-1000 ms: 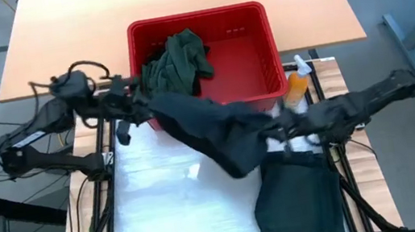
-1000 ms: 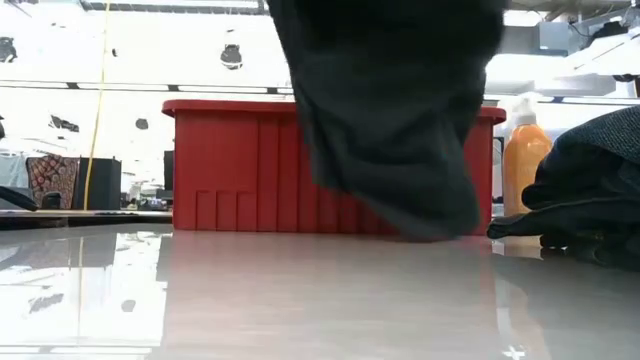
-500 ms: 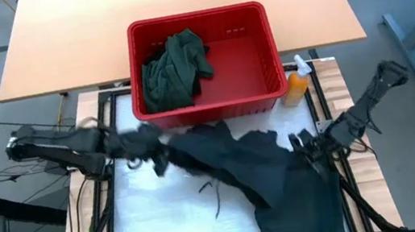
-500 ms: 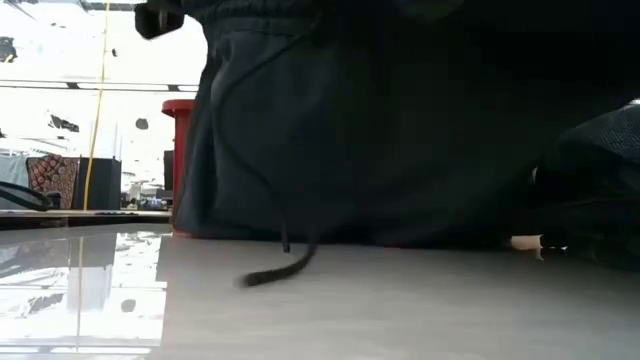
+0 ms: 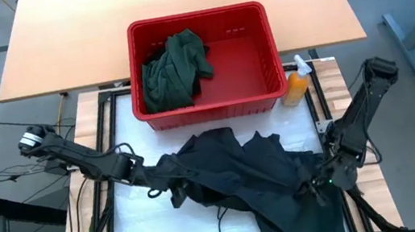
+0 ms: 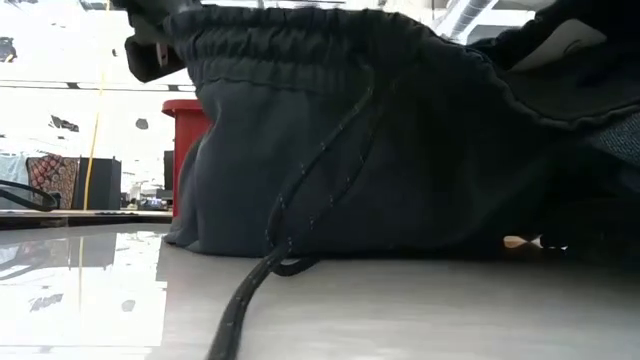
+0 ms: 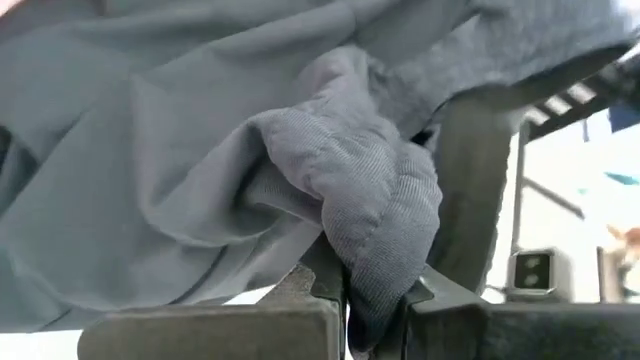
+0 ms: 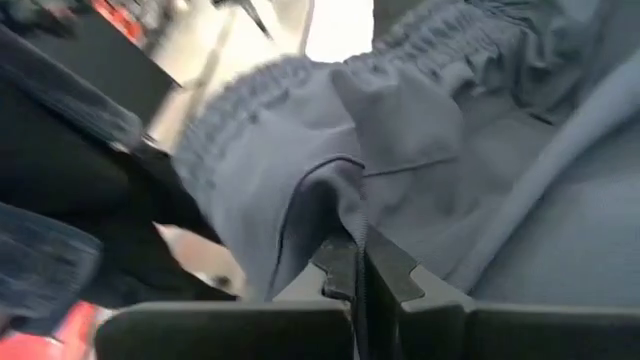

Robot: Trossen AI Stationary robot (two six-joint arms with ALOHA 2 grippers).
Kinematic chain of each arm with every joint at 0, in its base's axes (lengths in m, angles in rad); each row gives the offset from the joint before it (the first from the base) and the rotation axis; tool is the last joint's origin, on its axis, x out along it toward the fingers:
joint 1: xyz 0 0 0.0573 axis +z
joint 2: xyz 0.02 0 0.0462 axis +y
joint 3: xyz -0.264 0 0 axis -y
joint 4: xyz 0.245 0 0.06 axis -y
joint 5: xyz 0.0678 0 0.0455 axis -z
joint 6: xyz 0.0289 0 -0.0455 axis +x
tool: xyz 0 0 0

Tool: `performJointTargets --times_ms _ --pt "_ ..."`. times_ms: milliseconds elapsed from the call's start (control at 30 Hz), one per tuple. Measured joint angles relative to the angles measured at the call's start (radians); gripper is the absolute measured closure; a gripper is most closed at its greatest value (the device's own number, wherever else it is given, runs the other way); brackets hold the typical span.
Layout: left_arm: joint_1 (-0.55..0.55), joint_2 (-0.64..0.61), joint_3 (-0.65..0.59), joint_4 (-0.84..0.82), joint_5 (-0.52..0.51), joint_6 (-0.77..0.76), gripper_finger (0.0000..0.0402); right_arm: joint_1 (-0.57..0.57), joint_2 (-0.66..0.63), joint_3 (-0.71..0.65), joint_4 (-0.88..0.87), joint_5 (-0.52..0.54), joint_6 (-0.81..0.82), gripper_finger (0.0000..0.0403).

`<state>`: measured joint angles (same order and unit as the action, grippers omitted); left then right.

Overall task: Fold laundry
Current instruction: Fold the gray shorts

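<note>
A dark grey garment [image 5: 231,169] with a gathered waistband [image 6: 300,40] and a drawstring [image 6: 300,200] is stretched across the white table between my two grippers. My left gripper [image 5: 155,191] is shut on its left end. My right gripper [image 5: 315,188] is shut on its right end. The garment's lower part rests on the table, and the drawstring's end [image 6: 240,310] trails along the table top. A green garment [image 5: 175,70] lies inside the red basket [image 5: 269,91]. My left gripper pinches a bunched fold of ribbed cloth [image 7: 372,230] at the waistband's left end between its two fingers [image 7: 320,285]. It comes slanting down from the table's left. That end is held above the table while the cloth below it hangs onto the table. My right gripper pinches a fold of the garment [image 8: 345,205] just below the gathered waistband [image 8: 440,50] between its two fingers [image 8: 392,272]. It comes slanting down from the table's right. One layer or several, I cannot tell. The cloth sags between the two holds.
The red basket stands at the table's far edge, with an orange spray bottle [image 5: 298,83] at its right corner. Another dark garment [image 5: 311,214] lies flat at the near right, partly under the held one. Bare white table [image 5: 150,230] shows at the near left.
Both grippers have sunk and come toward the table's near edge, moving apart, the left one rolling as it went. The dark garment, which hung bunched in front of the basket, is now spread wide between them, its lower part on the table and its drawstring trailing.
</note>
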<state>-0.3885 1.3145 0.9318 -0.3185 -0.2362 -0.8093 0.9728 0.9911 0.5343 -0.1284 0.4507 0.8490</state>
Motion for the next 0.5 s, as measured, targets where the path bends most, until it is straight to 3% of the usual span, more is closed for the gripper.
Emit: performJointTargets --times_ms 167,500 --pt "0.001 0.007 0.0 -0.048 0.029 0.057 0.0397 -0.043 0.064 0.106 -0.185 -0.009 0.011 0.037" --pt "0.009 0.007 0.0 -0.075 0.047 0.147 0.0397 -0.073 0.16 0.417 -0.617 -0.047 -0.218 0.0326"
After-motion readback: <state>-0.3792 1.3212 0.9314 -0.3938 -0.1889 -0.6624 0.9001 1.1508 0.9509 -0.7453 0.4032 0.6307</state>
